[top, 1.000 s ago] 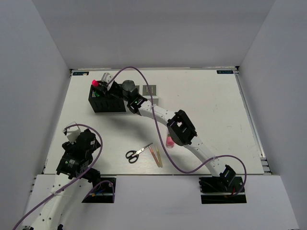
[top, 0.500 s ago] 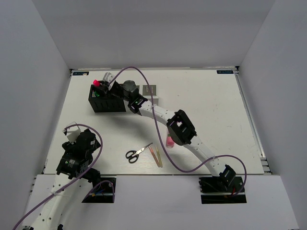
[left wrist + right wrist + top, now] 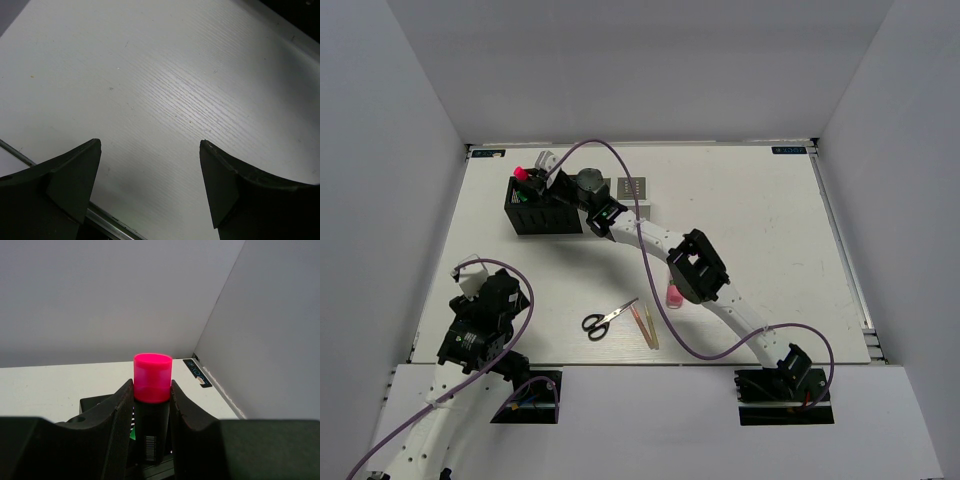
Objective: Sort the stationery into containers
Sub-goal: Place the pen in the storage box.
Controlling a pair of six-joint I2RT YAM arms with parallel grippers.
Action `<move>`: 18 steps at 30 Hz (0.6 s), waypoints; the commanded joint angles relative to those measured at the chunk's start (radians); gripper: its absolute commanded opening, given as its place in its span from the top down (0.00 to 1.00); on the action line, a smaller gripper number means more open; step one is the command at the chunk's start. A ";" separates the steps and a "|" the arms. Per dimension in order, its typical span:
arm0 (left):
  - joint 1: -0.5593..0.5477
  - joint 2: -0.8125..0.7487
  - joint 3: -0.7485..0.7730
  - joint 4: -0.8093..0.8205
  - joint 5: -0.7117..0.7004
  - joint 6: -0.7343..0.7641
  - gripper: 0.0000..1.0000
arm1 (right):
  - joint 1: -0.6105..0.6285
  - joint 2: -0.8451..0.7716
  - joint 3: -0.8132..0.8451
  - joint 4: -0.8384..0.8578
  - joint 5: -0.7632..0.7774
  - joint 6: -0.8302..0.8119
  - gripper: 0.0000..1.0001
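Observation:
My right gripper [image 3: 535, 170] reaches over the black organizer [image 3: 542, 212] at the back left and is shut on a black marker with a pink cap [image 3: 520, 173]. In the right wrist view the pink-capped marker [image 3: 152, 390] stands upright between my fingers [image 3: 111, 415], above the black organizer [image 3: 95, 404]; a green cap shows inside it. The grey-white organizer [image 3: 630, 189] stands just right of the black one. Black-handled scissors [image 3: 606, 319], two thin yellow-pink sticks [image 3: 646, 326] and a pink tube-like pen [image 3: 674, 293] lie at the front middle. My left gripper [image 3: 470, 282] is open and empty over bare table [image 3: 165, 100].
The right arm [image 3: 695, 265] stretches across the table's middle, over the pink pen. The table's metal edge rail [image 3: 105, 220] runs just below my left fingers. White walls enclose the table on three sides.

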 commanded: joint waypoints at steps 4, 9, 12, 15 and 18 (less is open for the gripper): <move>0.007 0.005 -0.007 0.007 -0.004 0.000 0.10 | 0.007 0.026 0.037 0.051 -0.003 0.027 0.84; 0.007 0.005 -0.007 0.009 -0.003 0.000 0.10 | 0.008 0.036 0.036 0.051 0.000 0.036 0.81; 0.007 0.005 -0.007 0.007 -0.004 0.001 0.10 | 0.007 0.039 0.039 0.053 0.000 0.036 0.80; 0.006 0.005 -0.007 0.009 -0.004 0.001 0.10 | 0.008 0.045 0.044 0.054 0.000 0.036 0.76; 0.007 0.005 -0.007 0.006 -0.003 0.001 0.10 | 0.008 0.049 0.044 0.054 0.000 0.036 0.75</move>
